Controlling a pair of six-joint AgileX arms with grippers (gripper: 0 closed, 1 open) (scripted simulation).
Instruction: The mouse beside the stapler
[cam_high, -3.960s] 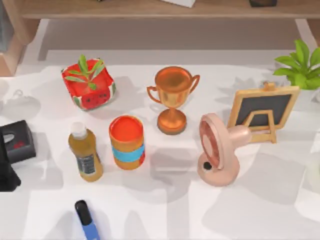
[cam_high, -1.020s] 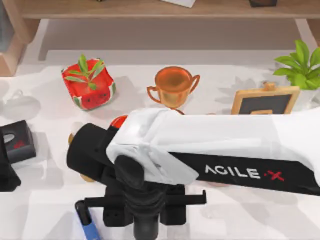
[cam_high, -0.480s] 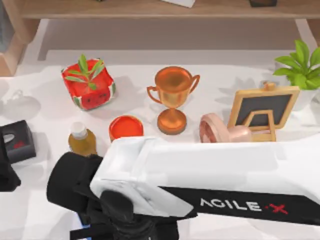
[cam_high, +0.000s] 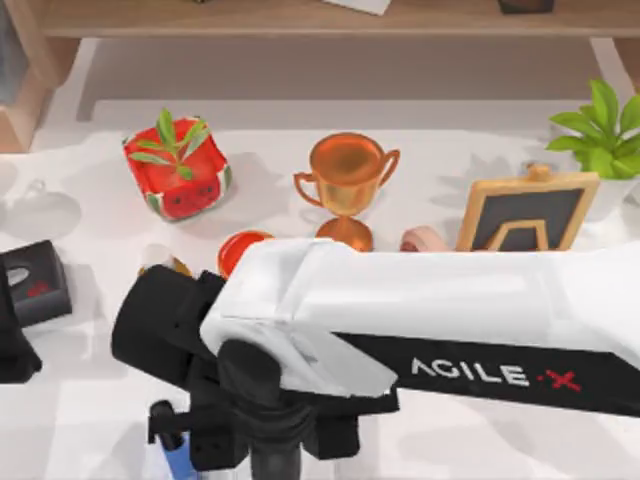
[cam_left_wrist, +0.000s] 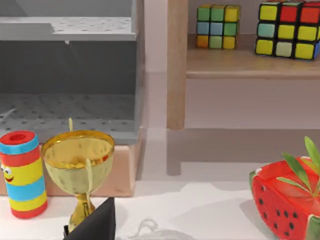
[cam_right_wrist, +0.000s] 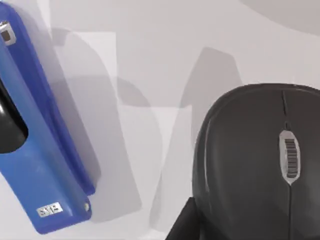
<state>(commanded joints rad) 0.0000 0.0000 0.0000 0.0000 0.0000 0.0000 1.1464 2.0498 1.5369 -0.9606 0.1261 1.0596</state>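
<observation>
A black mouse (cam_right_wrist: 260, 160) lies near a blue stapler (cam_right_wrist: 37, 145), not touching.

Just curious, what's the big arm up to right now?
Right arm stretched over near table edge. Mouse beside blue stapler, a gap between them. Left pincer parked at left.

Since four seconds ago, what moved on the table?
My right arm swung in from the table's right and now spans the front, covering the bottle, can and fan. Its wrist view has the mouse lying beside the blue stapler, apart from it. Trophy, watermelon pot and chalkboard stayed put.
</observation>
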